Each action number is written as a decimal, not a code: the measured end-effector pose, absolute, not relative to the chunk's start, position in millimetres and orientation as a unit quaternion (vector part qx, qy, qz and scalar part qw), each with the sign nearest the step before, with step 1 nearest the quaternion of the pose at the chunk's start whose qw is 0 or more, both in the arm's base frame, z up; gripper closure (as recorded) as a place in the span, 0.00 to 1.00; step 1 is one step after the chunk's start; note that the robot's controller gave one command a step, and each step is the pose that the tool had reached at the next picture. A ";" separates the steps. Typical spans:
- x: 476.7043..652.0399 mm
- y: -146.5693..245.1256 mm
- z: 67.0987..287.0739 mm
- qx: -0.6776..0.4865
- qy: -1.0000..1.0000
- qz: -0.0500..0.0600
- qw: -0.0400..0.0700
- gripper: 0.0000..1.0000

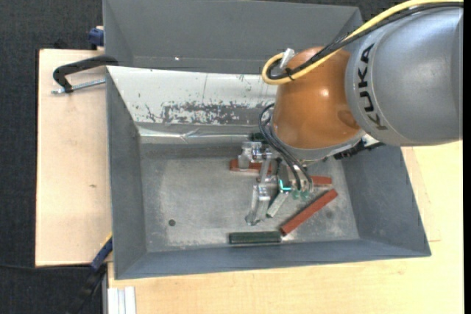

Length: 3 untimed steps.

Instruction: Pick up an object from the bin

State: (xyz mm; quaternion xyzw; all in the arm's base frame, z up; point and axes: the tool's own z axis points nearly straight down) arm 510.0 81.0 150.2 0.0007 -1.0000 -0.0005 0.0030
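My gripper [263, 212] hangs low over the bin floor, right of centre, with its two metal fingers apart and nothing visible between them. A reddish-brown stick [310, 208] lies slanted just right of the fingertips, its lower end close to the right finger. A dark green flat bar [255, 237] lies along the front wall, just below the fingertips. A small reddish piece [237, 165] lies behind the gripper toward the back of the floor, partly hidden by the gripper's body.
Another reddish piece [322, 180] shows under the arm's orange cover, on the right. The arm and its cover hide the right rear of the bin. The left half of the floor is bare grey metal.
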 end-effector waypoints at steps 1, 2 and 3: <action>511.3 80.6 153.8 0.000 -1.000 -0.001 0.000 0.00; 541.2 57.0 131.2 -0.033 -0.999 -0.001 -0.004 0.00; 589.3 30.1 92.3 -0.044 -0.999 -0.001 -0.005 0.00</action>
